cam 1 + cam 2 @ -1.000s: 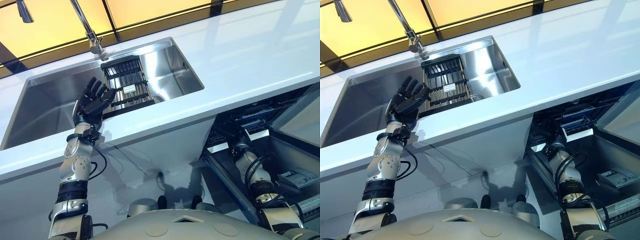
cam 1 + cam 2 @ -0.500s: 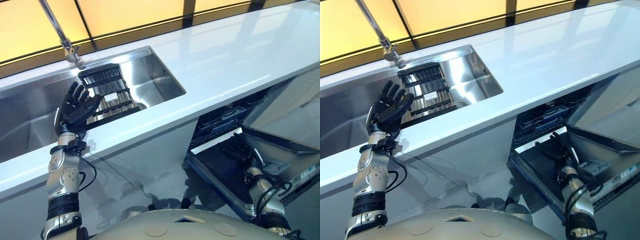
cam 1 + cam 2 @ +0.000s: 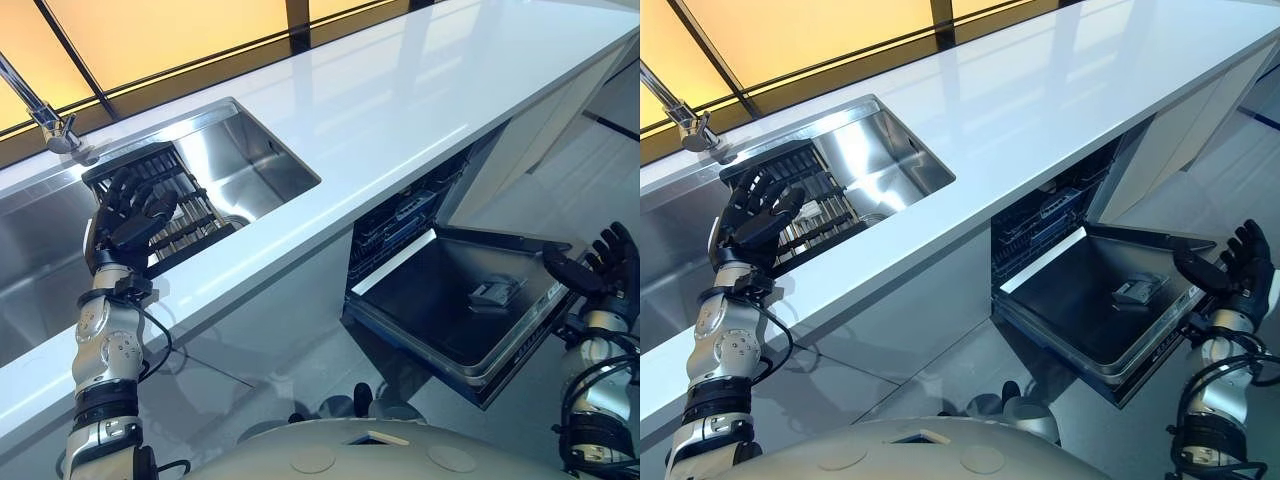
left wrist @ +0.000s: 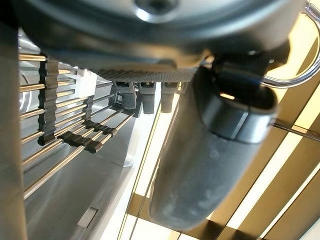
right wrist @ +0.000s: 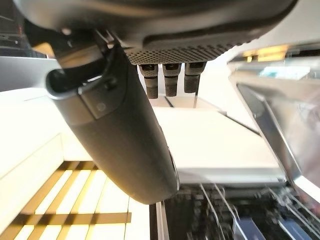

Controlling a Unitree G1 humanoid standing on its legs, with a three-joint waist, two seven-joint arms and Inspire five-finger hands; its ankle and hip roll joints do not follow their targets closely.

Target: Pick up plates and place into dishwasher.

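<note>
Dishwasher sits under the white surface, to the right of the sink, and it is open. Its door is folded down and lies almost flat, hinged at the cabinet. The free edge points out over the floor, away from the surface. The door's long axis runs along the surface's front edge, and its dark inner face looks upward. A small grey detergent compartment sits on that face near the free edge. Dark wire racks show inside the cavity behind the door.

The right hand is raised just beside the outer corner of the door's free edge. Its fingers are straight and spread, the thumb reaches toward the door, and it holds nothing. I cannot tell whether the thumb touches the door edge.

Well apart, on the robot's left, the steel sink is sunk into the surface. A dark slatted dish rack lies in it, its long axis running from the sink's front wall to the back. The left hand is held up over the rack's left side, fingers loosely spread and empty. A chrome tap stands behind the sink, before amber window panels.
</note>
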